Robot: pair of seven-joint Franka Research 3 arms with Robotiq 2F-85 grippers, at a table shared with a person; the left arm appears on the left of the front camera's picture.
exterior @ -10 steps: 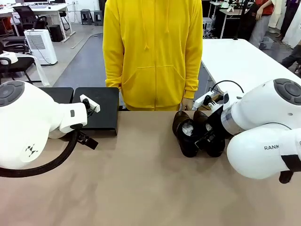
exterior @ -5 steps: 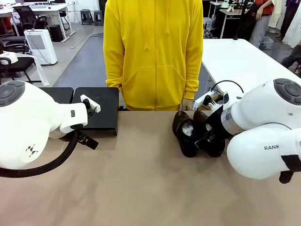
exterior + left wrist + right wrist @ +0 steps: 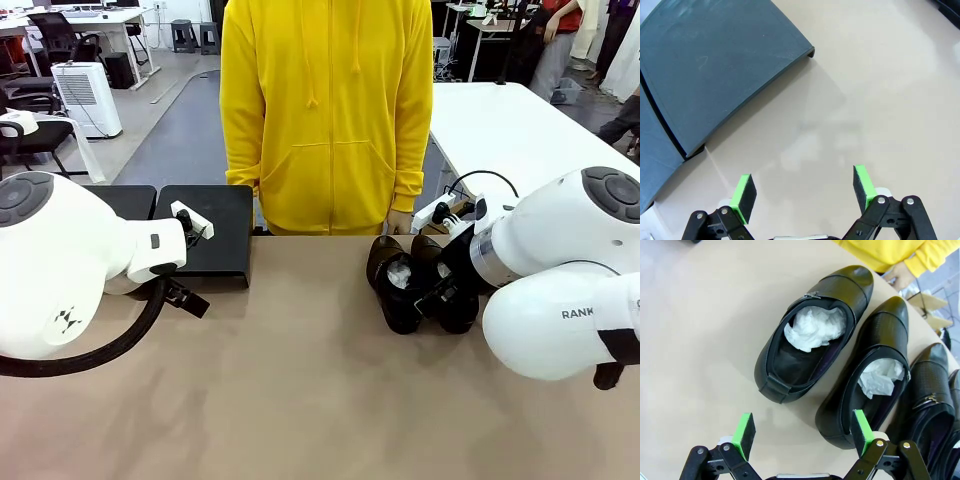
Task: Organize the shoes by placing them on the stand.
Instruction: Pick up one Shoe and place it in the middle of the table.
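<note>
Several glossy black shoes [image 3: 398, 285] stand together at the table's far right, below the person in yellow. Two of them, one shoe [image 3: 812, 330] and its neighbour [image 3: 870, 372], are stuffed with white paper, and a third shoe [image 3: 927, 395] lies beside them. My right gripper [image 3: 802, 432] hangs open just short of their heels, holding nothing. The black stand [image 3: 205, 235] sits at the far left of the table, seen closer as flat dark platforms [image 3: 710, 65]. Open and empty, my left gripper [image 3: 802, 192] hovers over bare tabletop near the stand's corner.
A person in a yellow hoodie [image 3: 325, 110] stands at the far edge, one hand [image 3: 899, 276] resting near the shoe toes. My right arm's white wrist-camera mount [image 3: 440, 212] with cable shows behind the shoes. The beige tabletop [image 3: 300, 380] lies bare between stand and shoes.
</note>
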